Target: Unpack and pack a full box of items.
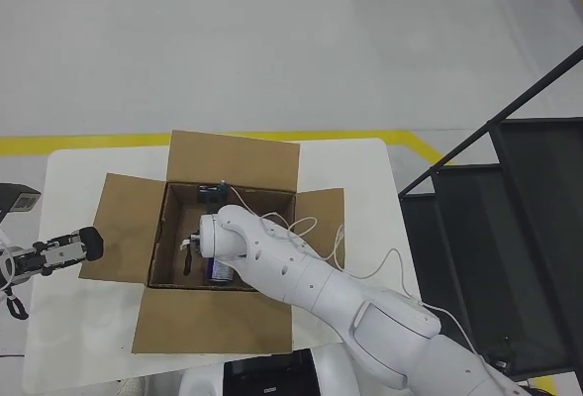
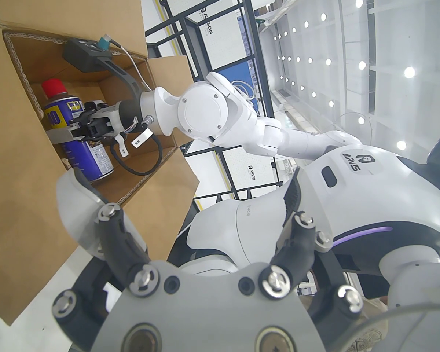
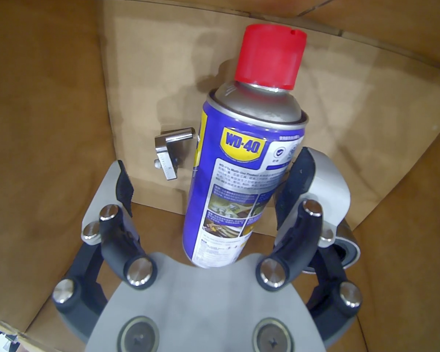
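Straddling the blue cylindrical metal spray can (image 3: 242, 170) with its red plastic cap (image 3: 271, 56), the right gripper (image 3: 212, 173) sits inside the open brown cardboard box (image 1: 234, 158). Its fingers are spread apart, not clamped. The can lies on its side on the box floor between the two fingers. One pad lies against or just beside the can's side, I cannot tell which, while the other finger stands well clear of it. Just beyond that clear finger, a small L-shaped silver metal piece (image 3: 167, 155) lies flat on the cardboard floor, close beside the can. Behind the finger nearer the can, a round silver metal part with a dark ring (image 3: 346, 249) rests on the box floor, partly hidden.

The left gripper (image 1: 85, 244) hangs outside the box, above the white table (image 1: 83, 317), at the outer edge of the box's side flap (image 1: 128, 228). Its fingers are wide apart with nothing between them, and they point toward the box. From there the can and the right gripper lie ahead of it, past the flap and inside the box walls.
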